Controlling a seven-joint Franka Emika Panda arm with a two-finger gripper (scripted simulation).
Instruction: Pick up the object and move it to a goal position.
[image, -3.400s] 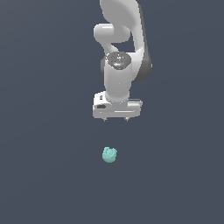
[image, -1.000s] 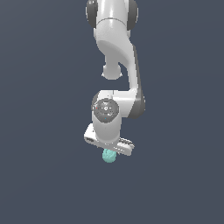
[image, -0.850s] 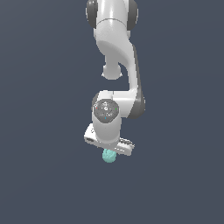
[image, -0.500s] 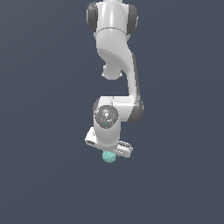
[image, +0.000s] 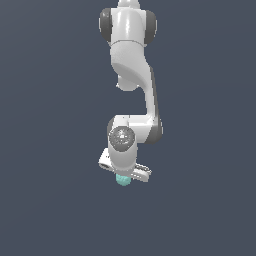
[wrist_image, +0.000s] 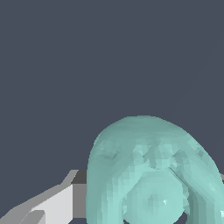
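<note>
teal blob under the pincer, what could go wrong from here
1. The teal blob is lumpy and rounded, so it could squirt out sideways when squeezed or lifted.
2. In the exterior view the pincer hides the upper part of the blob, and the wrist view shows only one finger and a sliver of the other beside it, so an off-centre grip may go unnoticed.

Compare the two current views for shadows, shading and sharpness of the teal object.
Exterior view: flat, even dark ground with no cast shadow; the teal object is tiny, a featureless patch under the gripper. Wrist view: it looms large, faceted with soft shading over its lumps, cropped by the frame edge.
</note>
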